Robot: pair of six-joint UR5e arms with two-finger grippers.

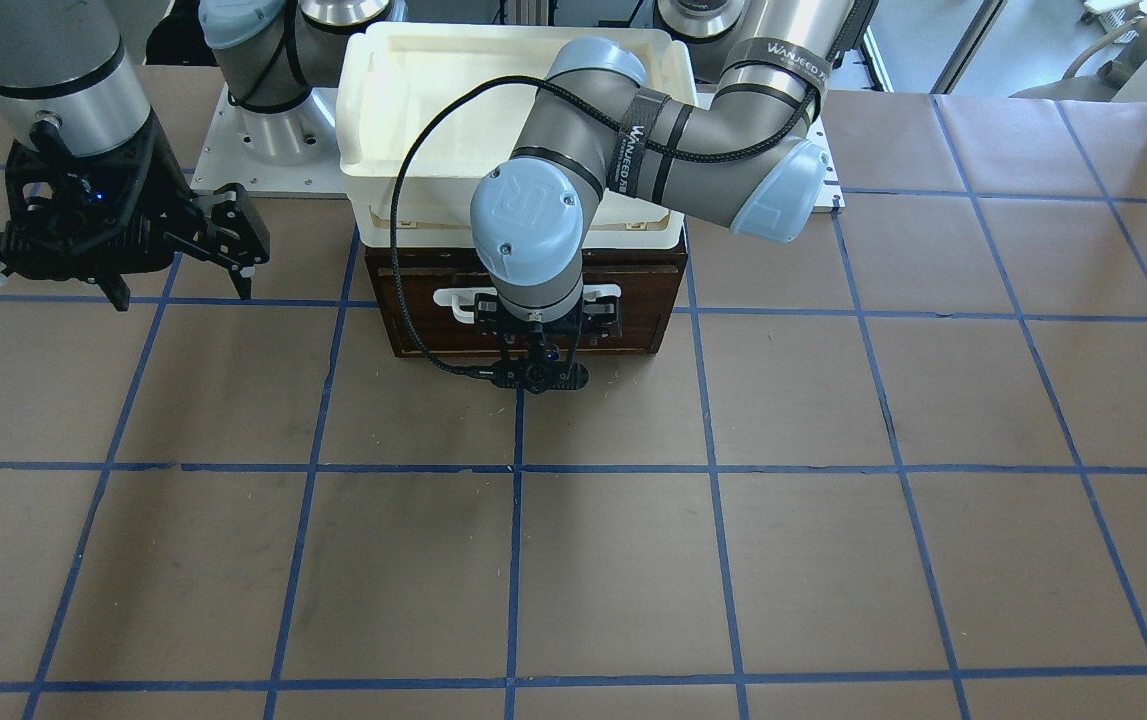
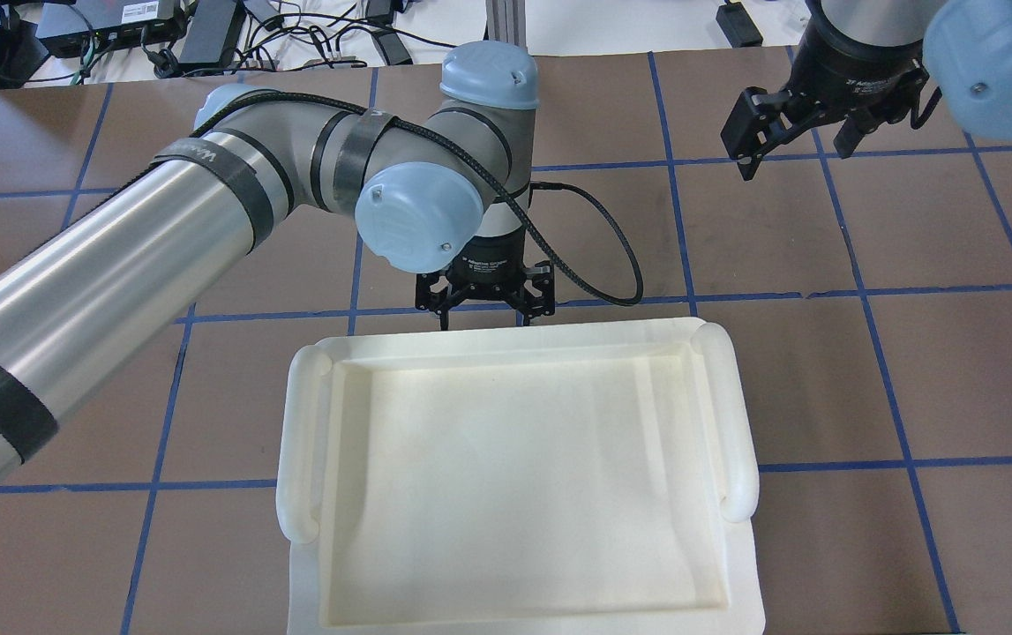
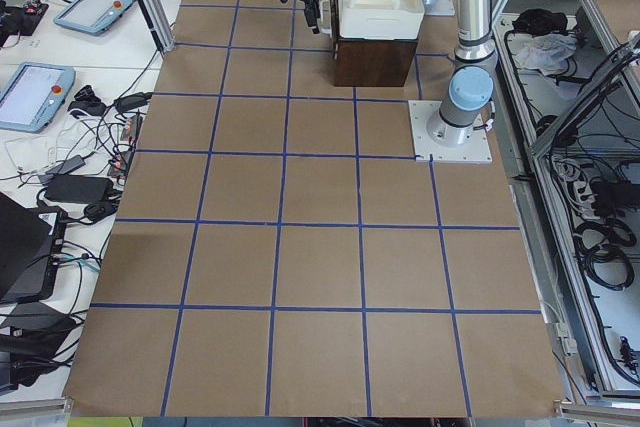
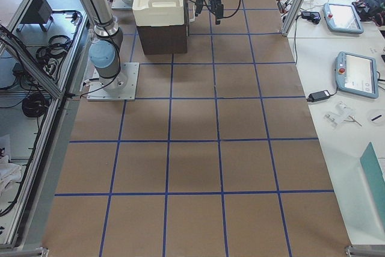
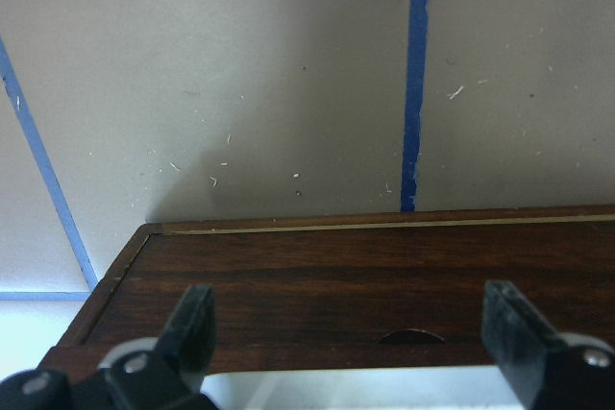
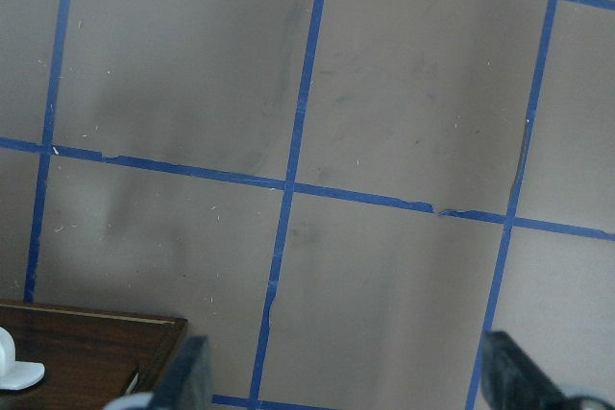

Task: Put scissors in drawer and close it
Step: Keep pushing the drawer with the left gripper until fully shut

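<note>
The drawer's dark brown front (image 1: 413, 300) sits flush in its cabinet, pushed in, with its white bar handle (image 1: 453, 300) across it. My left gripper (image 1: 541, 322) is open right at the front, its fingers (image 5: 192, 333) standing either side of the handle's middle (image 5: 336, 393). It also shows in the overhead view (image 2: 483, 310), just beyond the tray's far rim. The scissors are in no view. My right gripper (image 1: 183, 285) is open and empty, held above the table off to the cabinet's side (image 2: 795, 152).
A white plastic tray (image 2: 303, 441) lies on top of the cabinet and hides it from above. The brown table with blue tape lines (image 1: 633, 560) stretches in front of the drawer. Both robot bases (image 1: 263, 140) stand behind the cabinet.
</note>
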